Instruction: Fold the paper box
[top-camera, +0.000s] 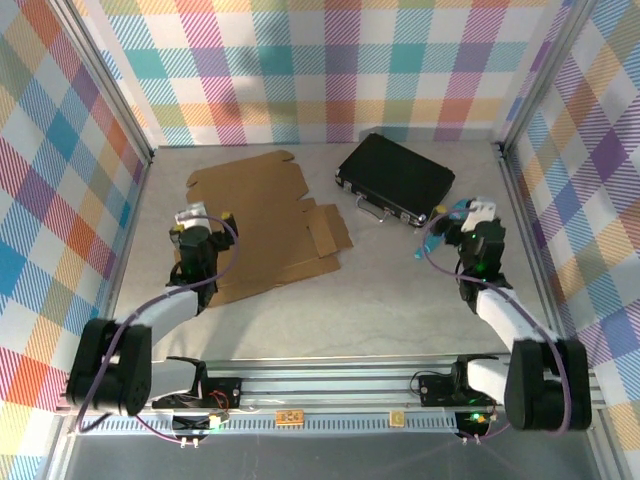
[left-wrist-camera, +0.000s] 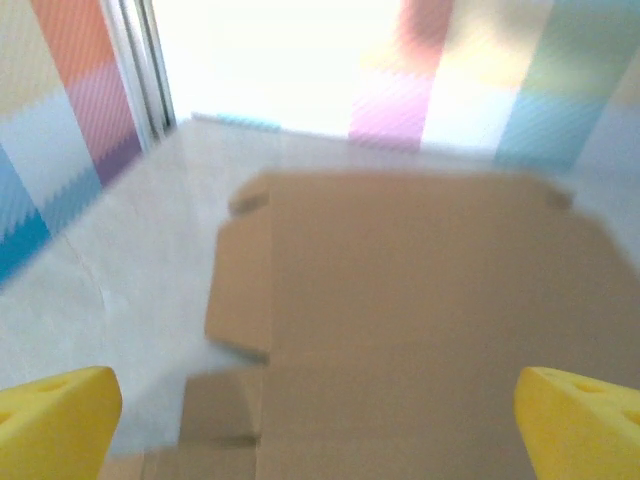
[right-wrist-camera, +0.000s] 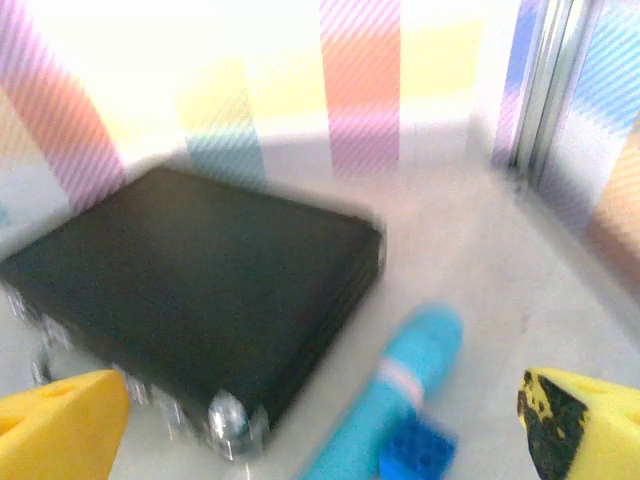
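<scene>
The paper box (top-camera: 265, 225) is a flat brown die-cut cardboard sheet lying unfolded on the left half of the table, with its flaps spread out. My left gripper (top-camera: 207, 214) hovers over the sheet's left part, open. In the left wrist view the cardboard (left-wrist-camera: 400, 320) fills the space between the yellow fingertips (left-wrist-camera: 55, 420), which hold nothing. My right gripper (top-camera: 468, 208) is at the right, away from the sheet and open. Its yellow fingertips (right-wrist-camera: 60, 425) stand wide apart with nothing gripped.
A black briefcase (top-camera: 395, 180) with metal corners and a handle lies at the back centre-right, close to my right gripper. A cyan tube with a blue block (right-wrist-camera: 410, 390) lies on the table beside the briefcase (right-wrist-camera: 190, 300), below the right gripper. Plaid walls enclose the table.
</scene>
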